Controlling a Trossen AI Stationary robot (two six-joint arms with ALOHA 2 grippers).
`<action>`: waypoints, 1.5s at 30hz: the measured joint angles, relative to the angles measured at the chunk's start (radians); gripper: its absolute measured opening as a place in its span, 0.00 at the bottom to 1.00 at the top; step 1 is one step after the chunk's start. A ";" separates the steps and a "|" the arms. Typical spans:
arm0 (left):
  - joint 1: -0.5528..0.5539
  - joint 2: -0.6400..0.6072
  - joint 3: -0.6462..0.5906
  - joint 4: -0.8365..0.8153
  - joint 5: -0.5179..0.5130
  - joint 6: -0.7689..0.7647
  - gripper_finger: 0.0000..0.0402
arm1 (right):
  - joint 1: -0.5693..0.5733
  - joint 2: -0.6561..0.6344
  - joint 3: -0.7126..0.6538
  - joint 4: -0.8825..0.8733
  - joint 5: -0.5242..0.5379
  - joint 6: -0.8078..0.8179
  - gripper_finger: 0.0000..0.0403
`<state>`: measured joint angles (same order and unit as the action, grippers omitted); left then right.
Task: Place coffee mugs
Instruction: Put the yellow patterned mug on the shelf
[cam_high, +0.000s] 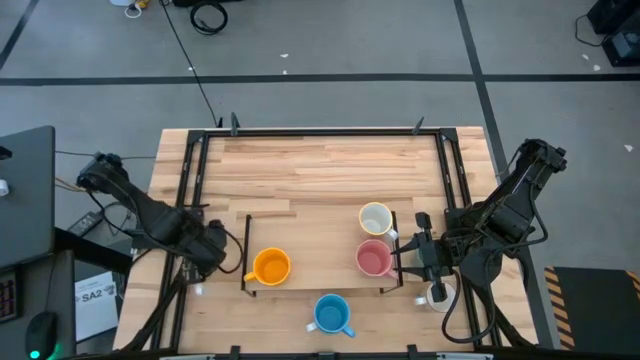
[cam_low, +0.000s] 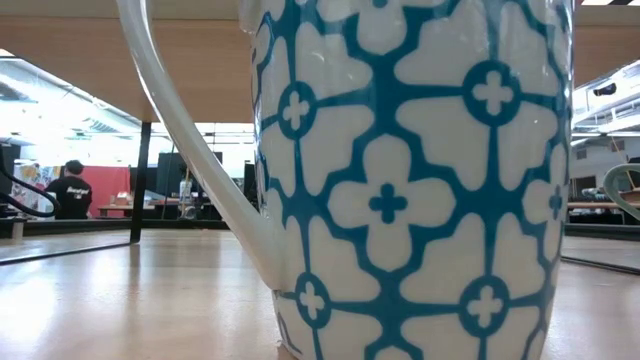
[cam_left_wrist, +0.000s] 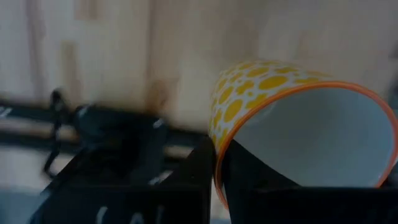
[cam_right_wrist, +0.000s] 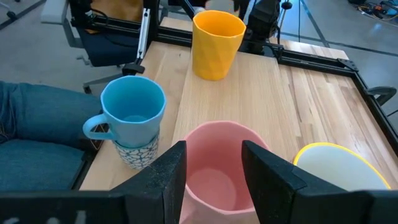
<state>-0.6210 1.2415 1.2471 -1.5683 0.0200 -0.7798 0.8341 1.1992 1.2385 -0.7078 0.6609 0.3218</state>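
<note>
Coffee mugs stand on the wooden table (cam_high: 320, 165). Landmark: the pink mug (cam_high: 374, 258). The orange mug (cam_high: 271, 267) sits well to its left, the blue mug (cam_high: 332, 314) toward the front edge, the cream mug (cam_high: 375, 218) just behind it. The left end effector (cam_high: 199, 250) is clamped on a white mug with yellow spots and an orange rim; in the left wrist view its dark fingers (cam_left_wrist: 249, 180) appear to pinch the mug wall at the rim. The right end effector (cam_right_wrist: 211, 171) has its fingers apart, at the pink mug, contact uncertain.
</note>
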 joint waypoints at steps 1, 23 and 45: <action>0.008 0.000 0.030 0.004 0.000 -0.007 0.06 | 0.000 0.000 0.000 0.000 0.000 -0.001 0.40; 0.186 -0.018 0.266 -0.003 0.147 0.085 0.06 | 0.000 0.000 0.000 0.000 0.000 -0.003 0.40; 0.351 -0.169 0.337 0.000 0.119 0.024 0.06 | 0.000 0.000 0.000 0.000 0.000 -0.003 0.40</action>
<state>-0.2697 1.0725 1.5844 -1.5678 0.1395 -0.7555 0.8342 1.1992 1.2385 -0.7078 0.6609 0.3187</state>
